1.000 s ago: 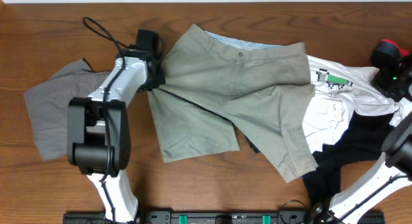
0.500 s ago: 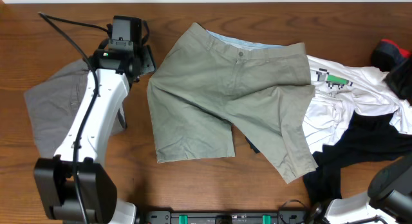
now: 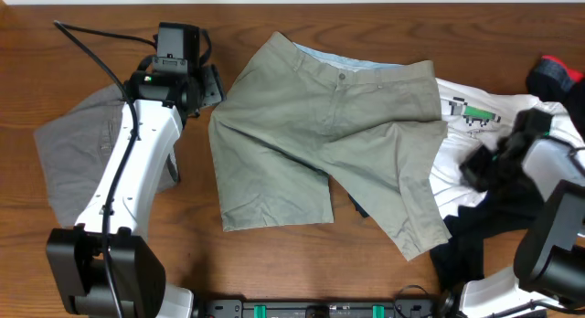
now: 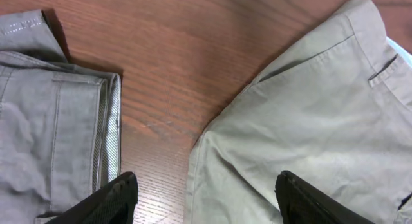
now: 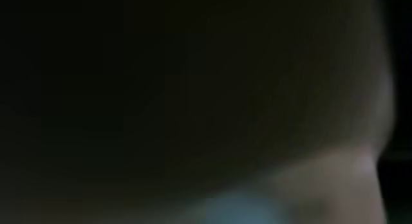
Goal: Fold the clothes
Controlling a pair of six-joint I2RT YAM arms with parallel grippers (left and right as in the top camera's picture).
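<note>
Grey shorts are laid flat at far left, set aside. Left gripper is held between them and the khaki shorts spread unfolded mid-table — fingers wide, empty, likely readied for an edge. Right gripper, over the white shirt, is blurred — finger state cannot be told.

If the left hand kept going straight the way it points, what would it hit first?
Probably the khaki shorts' side edge, where it meets bare table: the open left hand points down over that line. The grey shorts lie off to the side. Height is unclear.
</note>
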